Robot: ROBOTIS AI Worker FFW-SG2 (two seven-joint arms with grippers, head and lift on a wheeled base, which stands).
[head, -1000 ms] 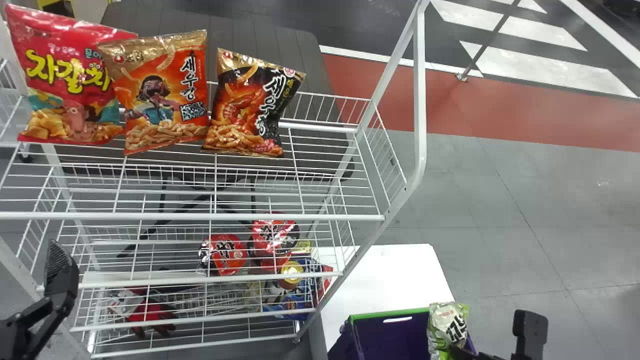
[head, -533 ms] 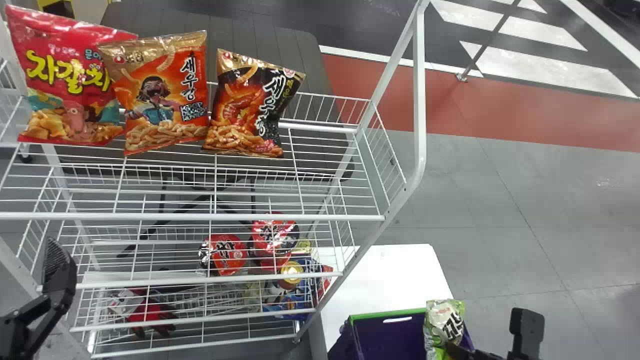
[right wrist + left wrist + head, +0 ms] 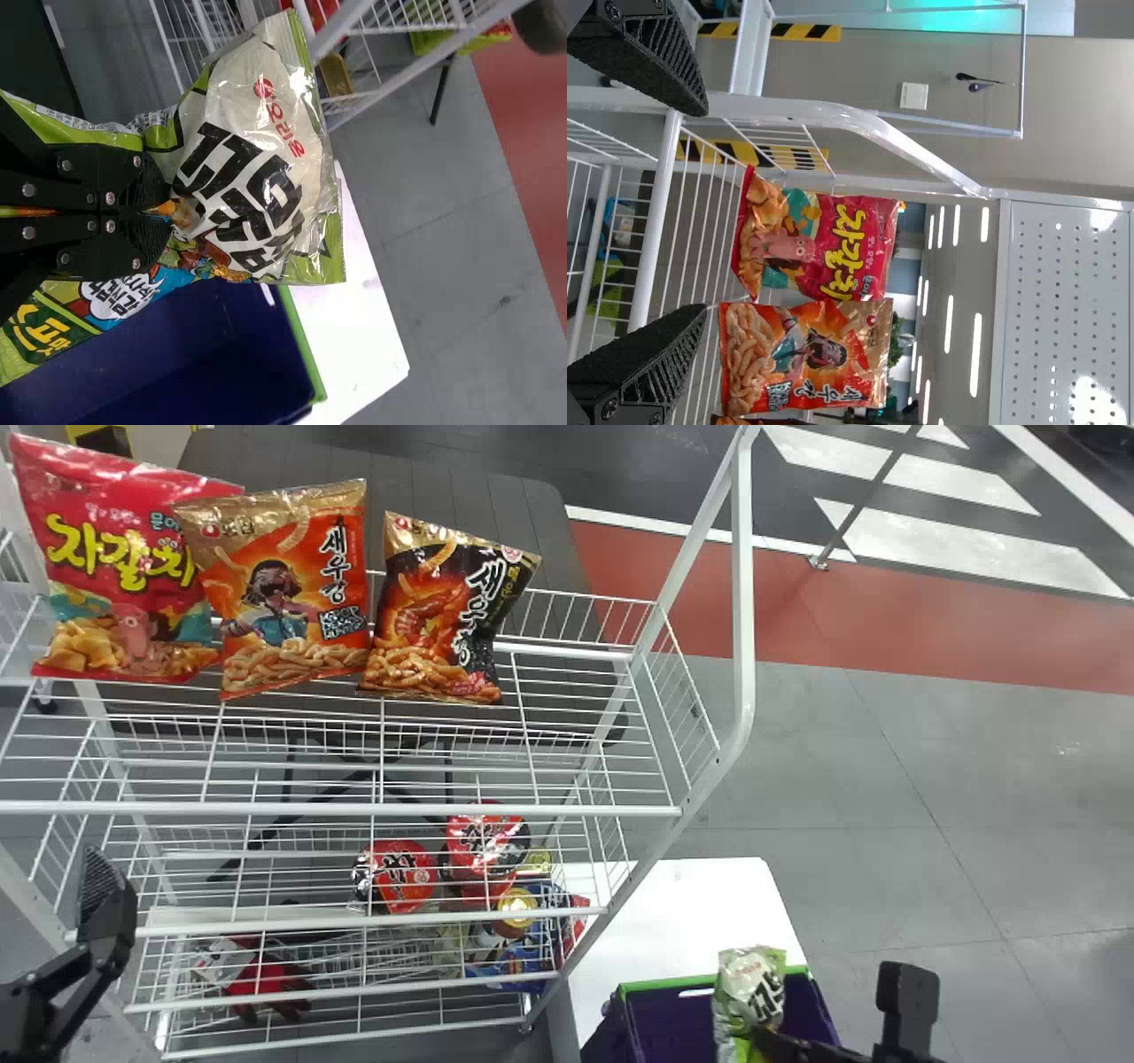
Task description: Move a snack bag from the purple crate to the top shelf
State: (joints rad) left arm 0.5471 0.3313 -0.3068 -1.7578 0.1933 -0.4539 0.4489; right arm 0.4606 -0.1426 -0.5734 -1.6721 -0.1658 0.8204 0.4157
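The right pincer (image 3: 767, 1038) grips a green-and-white snack bag (image 3: 749, 990) — seemingly over the purple crate (image 3: 666, 984). The left pincer (image 3: 108, 921) is open near the rack (image 3: 301, 809).

In the head view, grey floor (image 3: 886, 877) spreads toward four o'clock. A red floor band (image 3: 930, 642) crosses between two and three, with white floor stripes (image 3: 974, 551) at two. A white table (image 3: 682, 912) stands at five, a dark tabletop (image 3: 443, 500) at eleven. The left wrist view shows a beige wall (image 3: 850, 75) and bright strip lights (image 3: 950, 321).
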